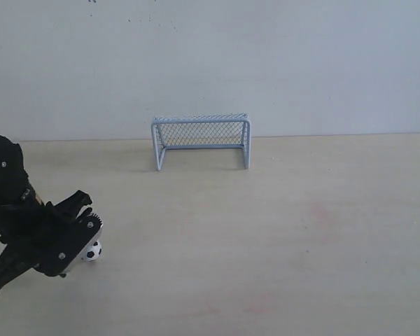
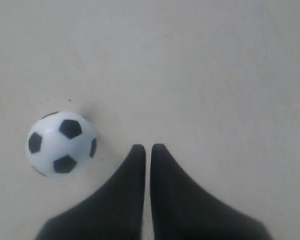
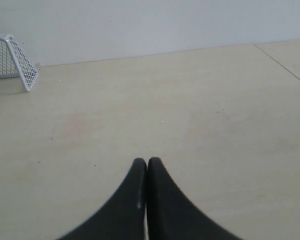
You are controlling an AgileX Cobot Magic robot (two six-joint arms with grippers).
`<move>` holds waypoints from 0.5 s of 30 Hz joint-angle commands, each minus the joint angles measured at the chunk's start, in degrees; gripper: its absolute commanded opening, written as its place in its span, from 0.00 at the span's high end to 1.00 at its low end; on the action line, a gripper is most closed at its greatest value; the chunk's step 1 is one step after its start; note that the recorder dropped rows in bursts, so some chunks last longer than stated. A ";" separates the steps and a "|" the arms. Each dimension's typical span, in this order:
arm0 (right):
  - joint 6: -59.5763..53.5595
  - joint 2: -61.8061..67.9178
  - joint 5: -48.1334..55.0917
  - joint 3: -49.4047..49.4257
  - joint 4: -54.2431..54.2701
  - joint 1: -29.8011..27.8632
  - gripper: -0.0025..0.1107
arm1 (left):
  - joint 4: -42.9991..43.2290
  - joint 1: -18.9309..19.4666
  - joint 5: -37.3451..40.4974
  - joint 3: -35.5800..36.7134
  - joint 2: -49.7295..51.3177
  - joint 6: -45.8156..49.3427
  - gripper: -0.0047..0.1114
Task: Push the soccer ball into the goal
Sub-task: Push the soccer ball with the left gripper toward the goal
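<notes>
The small black-and-white soccer ball (image 1: 92,251) lies on the pale table at the near left, partly tucked behind my left arm. In the left wrist view the soccer ball (image 2: 62,144) rests just beside my left gripper (image 2: 148,148), a small gap apart; that gripper is shut with nothing in it. The pale blue-white goal (image 1: 201,142) stands at the back centre against the wall, its open mouth facing forward. A corner of the goal (image 3: 15,59) shows in the right wrist view. My right gripper (image 3: 147,162) is shut and empty over bare table, out of the exterior view.
A pale wall (image 1: 210,63) runs behind the goal. The wooden tabletop (image 1: 301,231) stretches between ball and goal. A seam in the table (image 3: 282,61) shows in the right wrist view.
</notes>
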 commanded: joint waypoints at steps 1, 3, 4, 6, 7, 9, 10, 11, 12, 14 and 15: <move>-0.25 -0.31 -0.28 -0.03 -0.12 -0.37 0.98 | 1.18 -0.28 -0.80 0.33 1.05 -0.40 0.92; -0.25 -0.31 -0.28 -0.03 -0.12 -0.37 0.98 | 1.17 -0.28 -0.92 0.33 1.05 -0.67 0.92; -0.25 -0.31 -0.28 -0.03 -0.12 -0.37 0.98 | 1.17 -0.28 -0.81 0.33 1.05 -0.67 0.92; -0.25 -0.31 -0.28 -0.03 -0.12 -0.37 0.98 | 1.17 -0.28 -0.81 0.33 1.05 -1.11 0.92; -0.25 -0.31 -0.28 -0.03 -0.12 -0.37 0.98 | 1.17 -0.28 -0.81 0.33 1.05 -1.35 0.92; -0.25 -0.31 -0.28 -0.03 -0.12 -0.37 0.98 | 1.17 -0.28 -0.70 0.33 1.05 -1.97 0.92; -0.25 -0.31 -0.28 -0.03 -0.12 -0.37 0.98 | 1.17 -0.28 -0.56 0.33 1.05 -2.19 0.92; -0.25 -0.31 -0.28 -0.03 -0.12 -0.37 0.98 | 0.49 -0.28 -0.68 0.33 1.05 -2.35 0.92; -0.25 -0.31 -0.28 -0.03 -0.12 -0.37 0.98 | -0.36 -0.28 -1.41 0.33 1.05 -2.79 0.92; -0.25 -0.31 -0.28 -0.03 -0.12 -0.37 0.98 | -3.39 -0.28 -5.84 0.33 1.05 -2.79 0.92; -0.25 -0.31 -0.28 -0.03 -0.12 -0.37 0.98 | -5.57 -0.28 -9.44 0.33 1.32 -2.79 0.92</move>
